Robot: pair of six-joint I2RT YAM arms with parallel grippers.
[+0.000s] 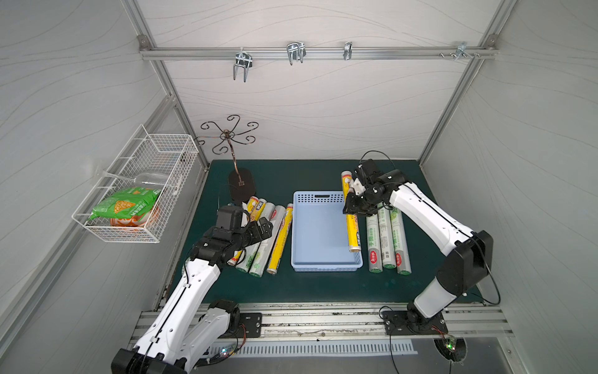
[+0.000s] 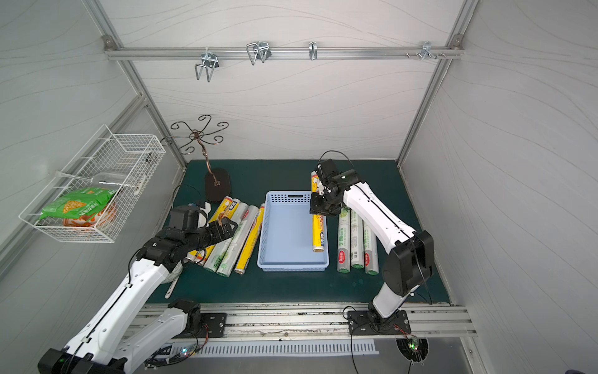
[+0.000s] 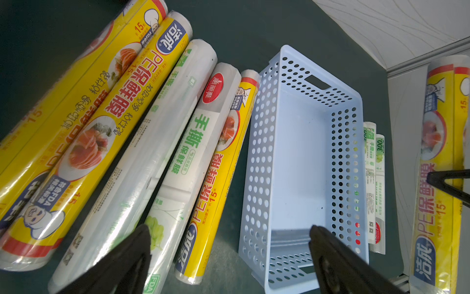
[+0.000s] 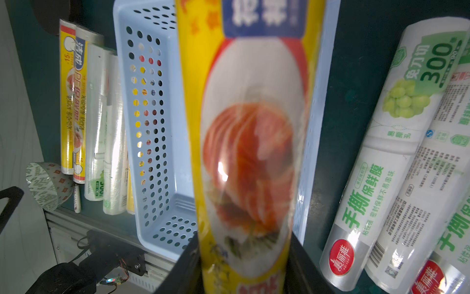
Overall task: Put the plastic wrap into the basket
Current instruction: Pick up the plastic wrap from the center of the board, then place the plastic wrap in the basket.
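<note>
A yellow roll (image 1: 352, 233) marked "PE保鲜膜" is clamped by the right gripper (image 1: 351, 212) over the right edge of the blue basket (image 1: 318, 233); the left gripper (image 1: 263, 226) is spread wide left of it.

Printed on the yellow-labelled cylindrical plastic-wrap roll (image 3: 84, 142) at scene left: "PE保鲜膜", the brand "洁成" in a blue badge, "15米" and "符合FDA". Further right, on the white-silvery roll with green print (image 3: 193, 142): "手撕", "保鲜膜" and a red oval with "美丽雅". Again "PE保鲜膜", "洁成" and "15" on the slim yellow roll (image 3: 218, 183) beside that, and on the yellow roll right of centre (image 3: 432, 152). At scene right, on the white roll with a grape picture (image 4: 396, 142): "免刀切", "300", "手撕保鲜膜", "密封保鲜不易串味", "粘性强" and the red "美丽雅" oval. Smaller print too fine to make out.
</note>
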